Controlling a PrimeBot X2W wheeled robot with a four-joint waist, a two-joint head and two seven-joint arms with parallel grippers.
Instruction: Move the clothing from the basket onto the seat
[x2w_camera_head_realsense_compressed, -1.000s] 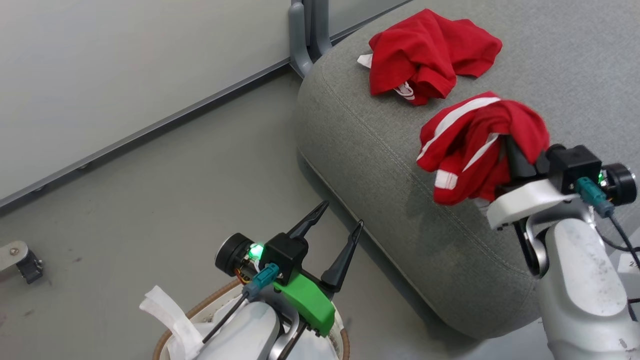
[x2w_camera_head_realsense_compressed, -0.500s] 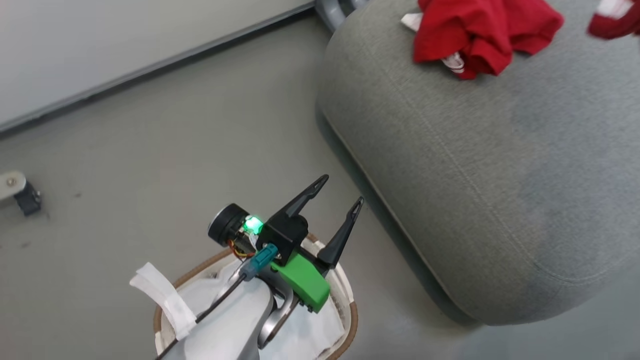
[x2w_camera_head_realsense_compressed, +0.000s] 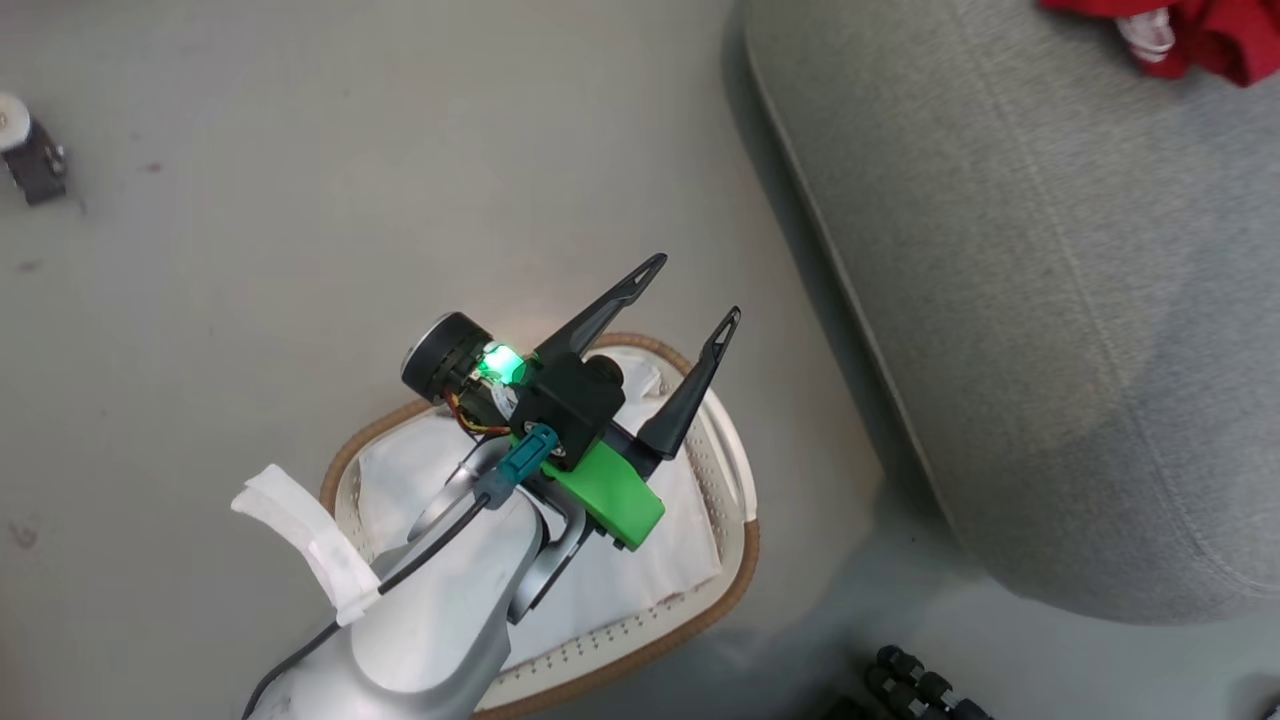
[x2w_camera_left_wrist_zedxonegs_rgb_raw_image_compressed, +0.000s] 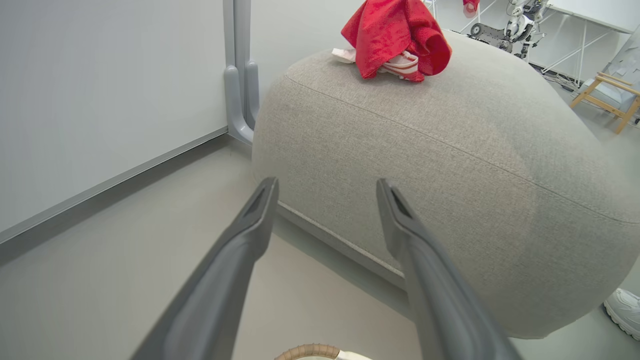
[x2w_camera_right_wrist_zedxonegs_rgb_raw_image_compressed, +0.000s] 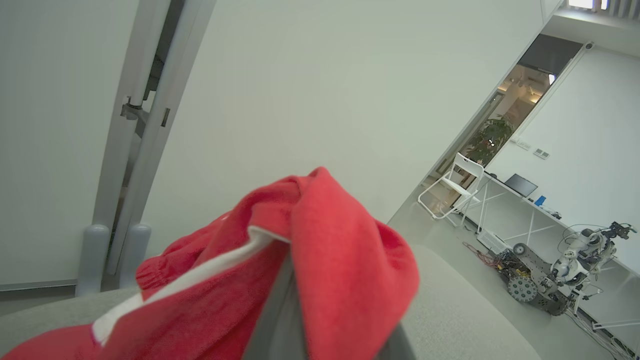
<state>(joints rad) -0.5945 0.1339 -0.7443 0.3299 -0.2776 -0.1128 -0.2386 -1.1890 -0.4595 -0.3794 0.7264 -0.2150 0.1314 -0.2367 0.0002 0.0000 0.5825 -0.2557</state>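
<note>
My left gripper (x2w_camera_head_realsense_compressed: 695, 290) stands open with nothing between its fingers, hovering over the far end of the basket (x2w_camera_head_realsense_compressed: 700, 615), an oval white basket with a tan rim; its white cloth liner (x2w_camera_head_realsense_compressed: 640, 570) shows inside. In the left wrist view the left gripper (x2w_camera_left_wrist_zedxonegs_rgb_raw_image_compressed: 327, 192) points at the side of the grey seat (x2w_camera_left_wrist_zedxonegs_rgb_raw_image_compressed: 450, 165), where a crumpled piece of red clothing (x2w_camera_left_wrist_zedxonegs_rgb_raw_image_compressed: 395, 35) lies on top. The edge of that clothing (x2w_camera_head_realsense_compressed: 1220, 40) and the seat (x2w_camera_head_realsense_compressed: 1050, 300) lie at the head view's upper right. My right gripper (x2w_camera_right_wrist_zedxonegs_rgb_raw_image_compressed: 280, 320) is shut on a red white-striped garment (x2w_camera_right_wrist_zedxonegs_rgb_raw_image_compressed: 320, 260) draped over its fingers above the seat (x2w_camera_right_wrist_zedxonegs_rgb_raw_image_compressed: 450, 310).
A grey post foot (x2w_camera_left_wrist_zedxonegs_rgb_raw_image_compressed: 240, 100) stands against the wall behind the seat. A small caster-like part (x2w_camera_head_realsense_compressed: 30, 160) sits on the floor at far left, and black parts (x2w_camera_head_realsense_compressed: 910, 680) lie near the seat's base. A shoe (x2w_camera_left_wrist_zedxonegs_rgb_raw_image_compressed: 622, 310) shows beside the seat.
The head camera has tilted down, so the basket now sits mid-picture and the right gripper with its red garment has left that view. The left gripper stays open over the basket.
</note>
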